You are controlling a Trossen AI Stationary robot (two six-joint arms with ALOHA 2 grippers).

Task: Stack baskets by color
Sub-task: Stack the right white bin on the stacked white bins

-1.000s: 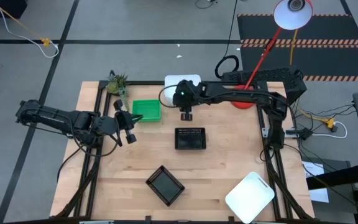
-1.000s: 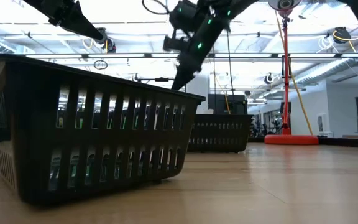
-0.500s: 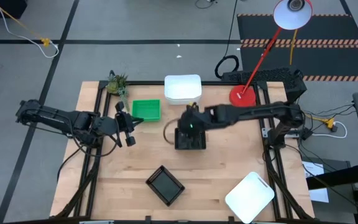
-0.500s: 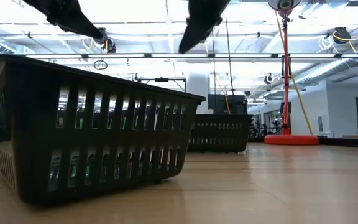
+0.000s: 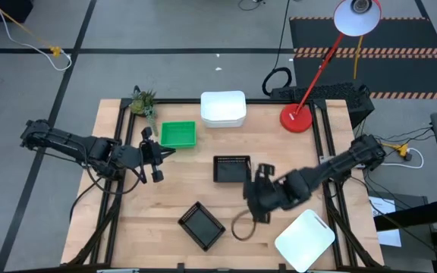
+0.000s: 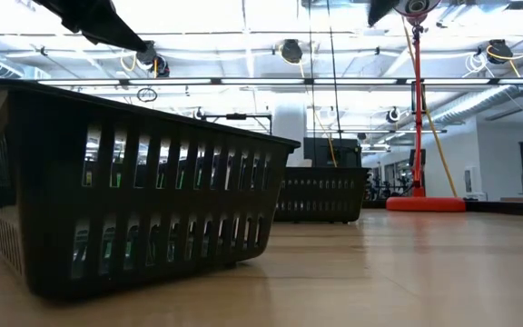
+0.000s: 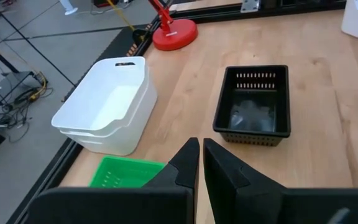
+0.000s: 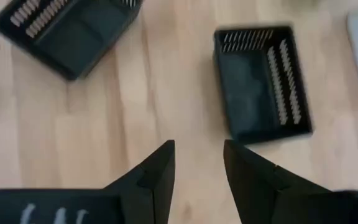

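The right claw (image 8: 197, 168) hangs over bare wooden counter (image 8: 166, 99), its two dark fingers (image 8: 157, 171) apart and gripping nothing. Beyond it sit two black baskets, one (image 8: 263, 84) nearer, the other (image 8: 67, 31) farther off, tilted and well apart.

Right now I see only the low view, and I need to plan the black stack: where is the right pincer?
Observer: The right pincer hovers open and empty over bare wood, to the right of the middle black basket and the front black basket.
Operator: I can't find any white ones. Where are they?
Observer: Two nested white baskets sit at the far edge, and a single white basket lies at the front right corner.
Operator: And the left pincer?
Observer: The left pincer is shut on nothing, near the green basket but not touching it.
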